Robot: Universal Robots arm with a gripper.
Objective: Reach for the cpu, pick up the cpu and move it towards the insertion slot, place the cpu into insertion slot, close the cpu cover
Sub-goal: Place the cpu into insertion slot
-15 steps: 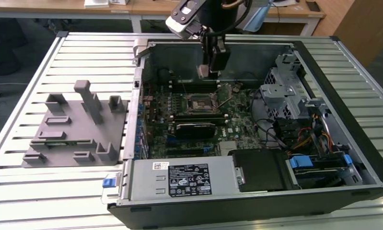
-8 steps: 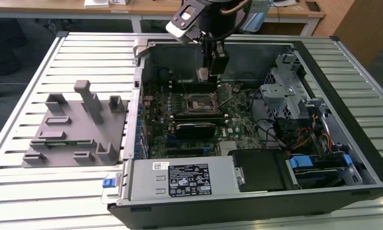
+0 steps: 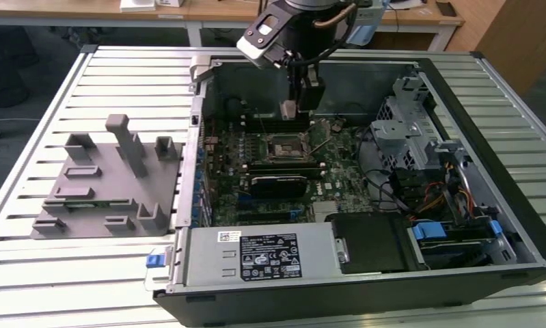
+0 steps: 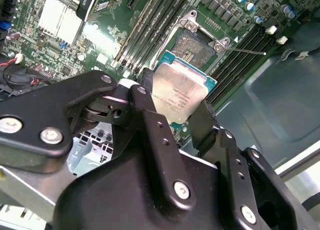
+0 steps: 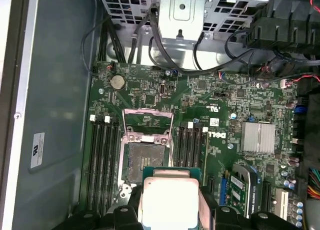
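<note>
Wide shot first: the open computer case (image 3: 519,225) lies flat on the slatted desk (image 3: 54,82), with the grey fixture (image 3: 100,181) well off to the exterior view's left. Inside is the green motherboard (image 5: 220,89), and above it hangs the gripper (image 4: 177,102).

In the second wrist view the black fingers (image 4: 152,125) pinch the cpu (image 4: 181,92) by two opposite edges, silvery top showing. So the chip is up in the air, clear of the board. It sits near the insertion slot (image 5: 141,162) but is not squarely over it. In the first wrist view its edge just laps the socket's near side.

The cpu cover (image 5: 148,111) stands swung open past the far side of the slot, and the thin wire lever (image 4: 245,50) lies thrown out to one side. The way in looks free.

This reads as the carry, nearly done. To do it well, I'd say the chip stays level with a steady pinch, and travels across above the socket with no dip. That contact field won't forgive a dragged corner. The chip's edges should run parallel to the metal rim before any height comes off, and whether its orientation matches the socket I can't tell from here. The memory slots (image 5: 102,160) flank the socket closely, so the fingers have little room either side.
</note>
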